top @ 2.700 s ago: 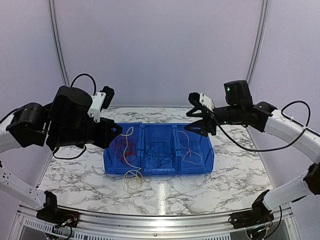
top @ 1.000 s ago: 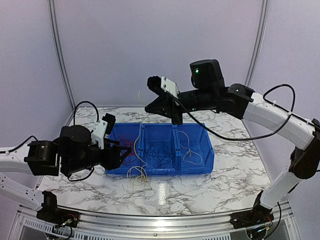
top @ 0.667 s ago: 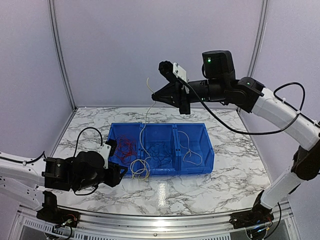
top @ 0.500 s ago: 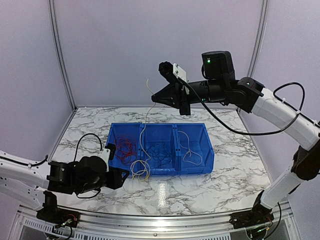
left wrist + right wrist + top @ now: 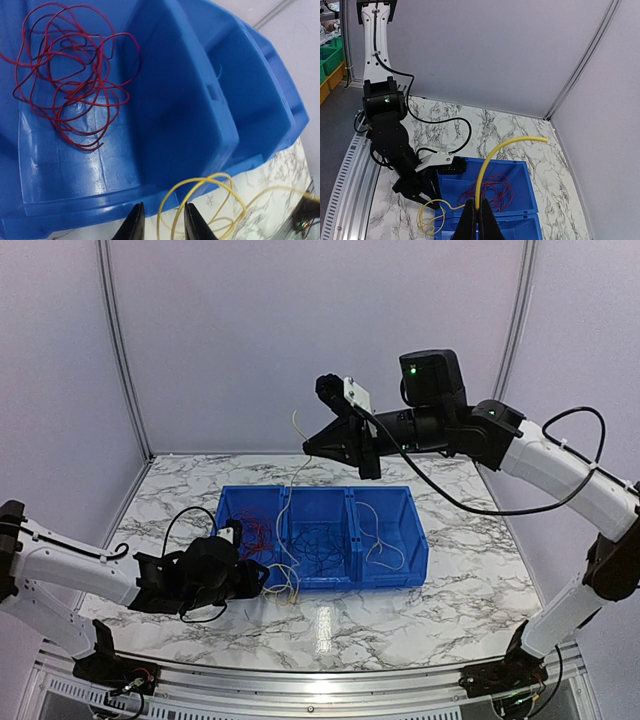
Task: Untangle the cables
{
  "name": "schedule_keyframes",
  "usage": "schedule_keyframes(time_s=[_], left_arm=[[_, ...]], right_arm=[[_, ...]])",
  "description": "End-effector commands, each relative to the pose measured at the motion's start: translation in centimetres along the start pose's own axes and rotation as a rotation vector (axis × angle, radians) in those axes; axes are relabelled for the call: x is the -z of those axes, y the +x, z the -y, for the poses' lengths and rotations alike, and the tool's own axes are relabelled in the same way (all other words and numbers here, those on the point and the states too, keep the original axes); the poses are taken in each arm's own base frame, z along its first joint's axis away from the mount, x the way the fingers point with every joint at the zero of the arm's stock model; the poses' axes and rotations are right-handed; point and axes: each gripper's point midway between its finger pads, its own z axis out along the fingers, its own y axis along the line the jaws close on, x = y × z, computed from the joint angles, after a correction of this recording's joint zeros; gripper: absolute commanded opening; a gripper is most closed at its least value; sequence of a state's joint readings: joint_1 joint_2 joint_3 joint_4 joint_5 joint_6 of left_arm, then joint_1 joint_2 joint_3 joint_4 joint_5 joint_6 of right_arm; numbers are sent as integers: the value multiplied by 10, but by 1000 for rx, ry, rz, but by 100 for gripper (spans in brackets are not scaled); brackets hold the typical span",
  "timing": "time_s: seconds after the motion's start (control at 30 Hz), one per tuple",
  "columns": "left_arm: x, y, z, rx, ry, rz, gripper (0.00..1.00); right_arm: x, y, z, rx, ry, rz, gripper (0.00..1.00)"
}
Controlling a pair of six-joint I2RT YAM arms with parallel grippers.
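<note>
High at 12 o'clock over the bin (image 5: 330, 578), R tool (image 5: 477, 220) is pinched tight on the yellow cable (image 5: 477, 192), w/ a short end curling up past it and the rest hanging down to loose loops on the surface (image 5: 450, 600) at the bin's 7 o'clock corner. L tool (image 5: 162, 227) sits low at the bin's 8 o'clock, fingers apart w/ a yellow strand in the gap. Red cable (image 5: 70, 85) lies in the 9 o'clock compartment, dark cable (image 5: 318, 540) in the middle, white cable (image 5: 378, 540) at 3 o'clock.
</note>
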State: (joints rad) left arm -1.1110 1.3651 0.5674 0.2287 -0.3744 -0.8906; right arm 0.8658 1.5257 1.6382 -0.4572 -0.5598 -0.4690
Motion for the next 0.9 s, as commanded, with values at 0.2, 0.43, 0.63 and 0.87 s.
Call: schedule_keyframes(time_s=[0.2,0.43,0.63,0.87], left_arm=[[17,-2,-7,108,52,-35,0],[78,-1,-74,187,-47,40,0],[103,-13,-92,172,-52,124,0],[101,-13,-87,57,-84,79,0]], right_arm=[[66,-41,38,83,204,16,0],[180,-61,110,137,590,-34,0],[216,-46,137,72,765,-62,0],[214,-45,130,17,737,-19,0]])
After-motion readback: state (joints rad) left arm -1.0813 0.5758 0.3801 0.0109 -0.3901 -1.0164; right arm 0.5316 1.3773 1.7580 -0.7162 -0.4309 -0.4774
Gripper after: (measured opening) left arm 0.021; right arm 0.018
